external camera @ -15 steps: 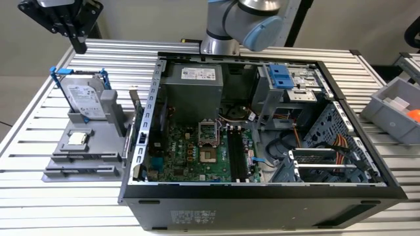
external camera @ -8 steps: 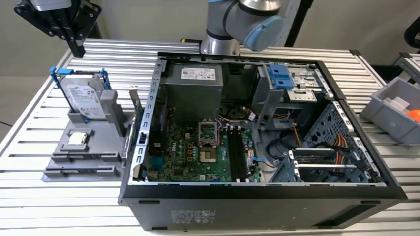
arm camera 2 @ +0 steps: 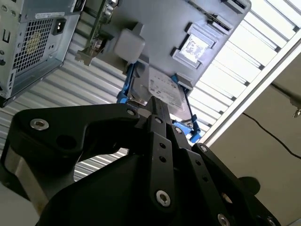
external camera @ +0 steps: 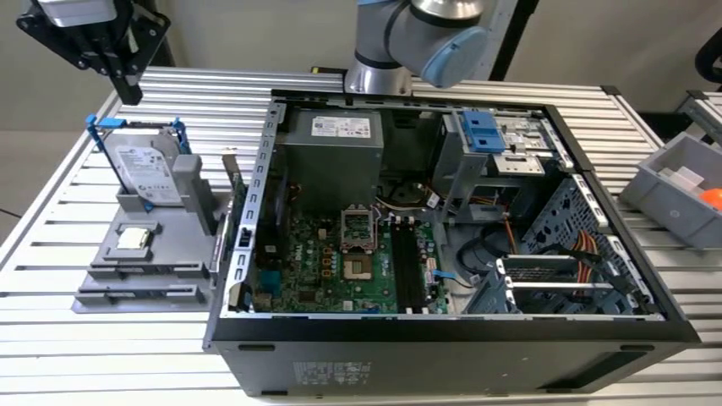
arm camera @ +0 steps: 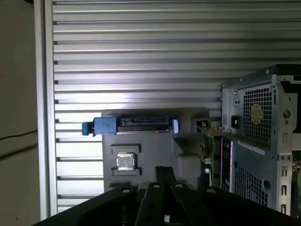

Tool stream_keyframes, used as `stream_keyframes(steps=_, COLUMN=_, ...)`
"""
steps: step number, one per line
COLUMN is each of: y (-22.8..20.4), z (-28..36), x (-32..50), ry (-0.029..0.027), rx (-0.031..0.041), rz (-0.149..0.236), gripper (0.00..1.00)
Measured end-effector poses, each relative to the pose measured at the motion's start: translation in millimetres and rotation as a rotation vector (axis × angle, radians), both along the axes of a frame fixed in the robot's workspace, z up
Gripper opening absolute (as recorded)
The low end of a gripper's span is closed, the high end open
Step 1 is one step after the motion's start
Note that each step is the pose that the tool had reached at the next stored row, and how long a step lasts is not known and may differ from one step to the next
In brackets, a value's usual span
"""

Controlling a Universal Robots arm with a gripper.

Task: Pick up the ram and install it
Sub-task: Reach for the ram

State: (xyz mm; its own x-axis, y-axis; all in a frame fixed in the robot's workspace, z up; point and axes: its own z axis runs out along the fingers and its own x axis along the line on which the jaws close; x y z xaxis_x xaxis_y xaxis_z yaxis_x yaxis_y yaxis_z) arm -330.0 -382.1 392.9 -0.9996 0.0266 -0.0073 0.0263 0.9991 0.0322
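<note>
The ram [external camera: 235, 180] is a thin stick standing on its edge in a slot at the front of the grey parts holder [external camera: 135, 271], close to the open computer case [external camera: 451, 355]. In the second wrist view the ram [arm camera 2: 96, 28] is partly in sight at the top. My gripper [external camera: 127, 90] hangs high over the table's far left corner, above and behind the holder, apart from everything. Its black fingers [arm camera 2: 157, 110] are pressed together with nothing between them, as the fingers [arm camera: 164, 174] also show in the first wrist view. The motherboard's black memory slots [external camera: 408, 266] lie inside the case.
On the holder stand a silver hard drive with a blue bracket [external camera: 147, 169] and a small square silver chip [external camera: 135, 238]. The arm's base [external camera: 395, 42] rises behind the case. A grey bin [external camera: 675, 190] sits at the exterior view's right.
</note>
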Motion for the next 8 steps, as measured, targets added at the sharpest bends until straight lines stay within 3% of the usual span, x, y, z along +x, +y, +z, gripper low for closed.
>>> stream_keyframes(steps=8, y=-10.9, z=-0.5, x=-1.3, ry=0.0000, rx=0.0001, rz=0.000, gripper=0.00)
